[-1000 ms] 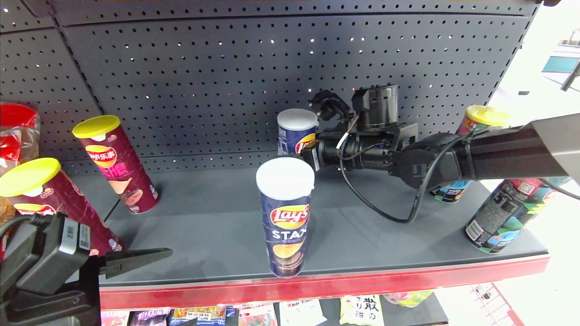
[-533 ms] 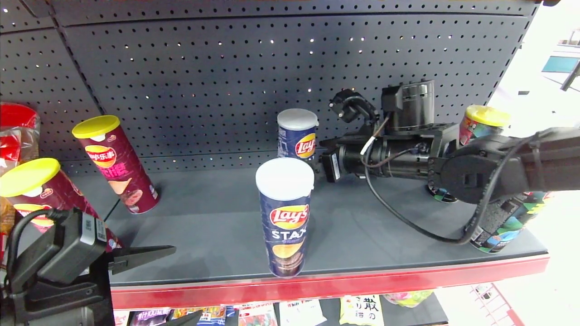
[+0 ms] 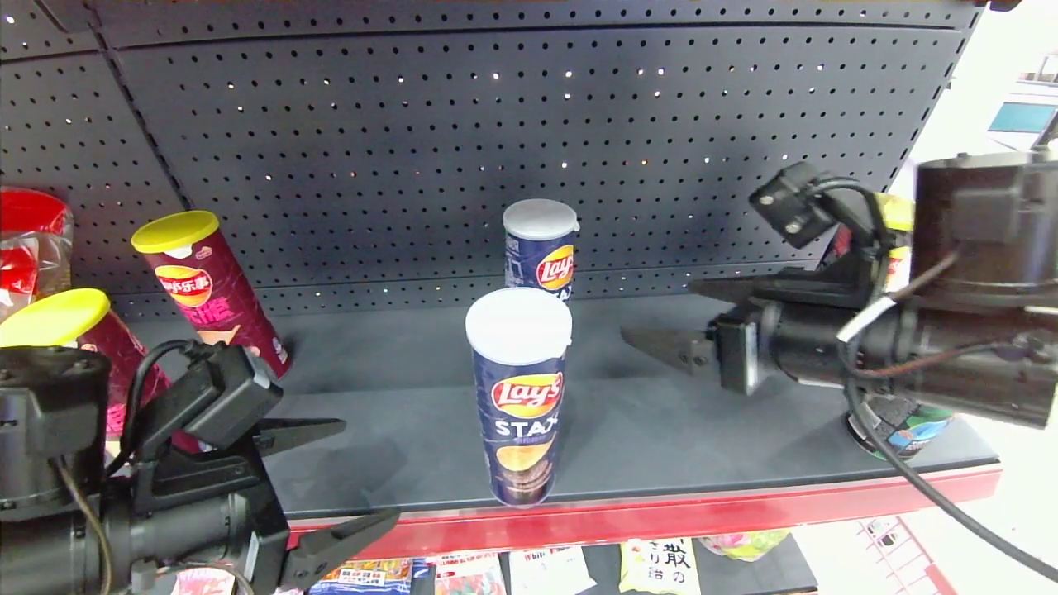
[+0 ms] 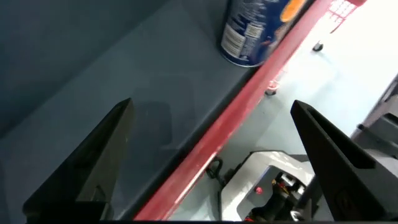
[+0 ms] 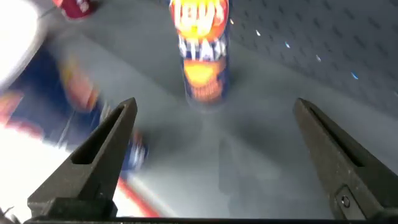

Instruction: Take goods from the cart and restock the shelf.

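Observation:
Two blue chip cans with white lids stand upright on the dark shelf point(image 3: 397, 397). The front can point(image 3: 519, 397) is near the red edge, and the rear can point(image 3: 540, 248) is by the pegboard. My right gripper point(image 3: 679, 318) hovers open over the shelf, right of both cans and touching neither. Its wrist view has the rear can point(image 5: 202, 50) ahead of the open gripper point(image 5: 216, 102), with the front can point(image 5: 37, 93) blurred at the side. My left gripper point(image 3: 347, 479) is open and empty at the shelf's front left edge. The left wrist view looks past the open gripper point(image 4: 211, 104) to the front can's base point(image 4: 255, 31).
Maroon cans with yellow lids point(image 3: 211, 297) point(image 3: 58, 330) lean at the shelf's left, beside a red bag point(image 3: 25, 240). Colourful cans point(image 3: 905, 426) stand at the right end, partly behind my right arm. Snack packets point(image 3: 545, 570) lie on the shelf below. The pegboard wall point(image 3: 496, 149) closes the back.
My right gripper has drawn back to the right and toward the front, away from the rear blue can, which stays standing. My left arm has moved closer to the shelf edge.

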You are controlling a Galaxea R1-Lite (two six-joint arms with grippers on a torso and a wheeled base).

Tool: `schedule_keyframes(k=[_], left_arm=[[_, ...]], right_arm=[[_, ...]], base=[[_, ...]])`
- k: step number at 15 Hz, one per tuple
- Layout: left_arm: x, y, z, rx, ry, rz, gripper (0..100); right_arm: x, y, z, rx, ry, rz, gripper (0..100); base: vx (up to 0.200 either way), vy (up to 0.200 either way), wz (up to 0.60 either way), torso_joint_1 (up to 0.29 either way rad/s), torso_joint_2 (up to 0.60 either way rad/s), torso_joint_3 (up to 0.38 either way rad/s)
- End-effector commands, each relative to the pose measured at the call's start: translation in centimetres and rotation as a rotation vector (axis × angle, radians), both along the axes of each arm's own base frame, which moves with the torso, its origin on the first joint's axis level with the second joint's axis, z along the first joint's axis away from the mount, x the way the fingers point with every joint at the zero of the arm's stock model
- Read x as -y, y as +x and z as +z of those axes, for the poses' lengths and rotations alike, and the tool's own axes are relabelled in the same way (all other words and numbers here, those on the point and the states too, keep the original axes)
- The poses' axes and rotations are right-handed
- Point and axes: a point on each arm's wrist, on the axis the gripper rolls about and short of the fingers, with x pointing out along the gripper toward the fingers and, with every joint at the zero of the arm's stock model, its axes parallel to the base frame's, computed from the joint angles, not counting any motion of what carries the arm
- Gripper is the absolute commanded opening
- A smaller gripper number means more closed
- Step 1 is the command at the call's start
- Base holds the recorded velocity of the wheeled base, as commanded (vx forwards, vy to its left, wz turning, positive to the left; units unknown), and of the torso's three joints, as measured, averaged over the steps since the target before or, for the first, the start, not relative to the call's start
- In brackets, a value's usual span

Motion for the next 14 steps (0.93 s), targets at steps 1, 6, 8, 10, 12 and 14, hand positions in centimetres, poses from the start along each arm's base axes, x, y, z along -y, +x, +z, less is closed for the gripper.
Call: schedule_keyframes(k=[1, 6, 8, 10, 12, 14], left_arm=[[0.9, 2.1, -0.8, -0.027, 0.032, 0.022, 100], [2.3, 3.4, -1.8, -0.057, 0.053, -0.006, 100], [2.7, 3.9, -1.9, -0.065, 0.058, -0.009, 100], [3.3, 5.2, -1.8, -0.058, 0.064, -0.005, 100], [3.8, 6.2, -2.1, -0.048, 0.084, -0.018, 100], [4.3, 6.9, -2.4, -0.049, 0.098, -0.027, 100]], right_arm=[[4.7, -7.6, 0.4, 0.087, 0.046, -0.022, 100], [10.2, -14.0, -1.3, 0.196, 0.114, -0.105, 100], [11.6, -15.2, -2.1, 0.222, 0.12, -0.198, 100], [13.3, -16.6, -2.9, 0.216, 0.102, -0.296, 100], [13.9, -17.5, -3.2, 0.206, 0.126, -0.324, 100], [14.4, -18.2, -3.5, 0.204, 0.127, -0.343, 100]], base=[[0.0, 0.0, 0.0, 0.0, 0.0, 0.0], [0.0, 0.0, 0.0, 0.0, 0.0, 0.0], [0.0, 0.0, 0.0, 0.0, 0.0, 0.0], [0.0, 0.0, 0.0, 0.0, 0.0, 0.0], [0.0, 0.0, 0.0, 0.0, 0.0, 0.0], [0.0, 0.0, 0.0, 0.0, 0.0, 0.0]])
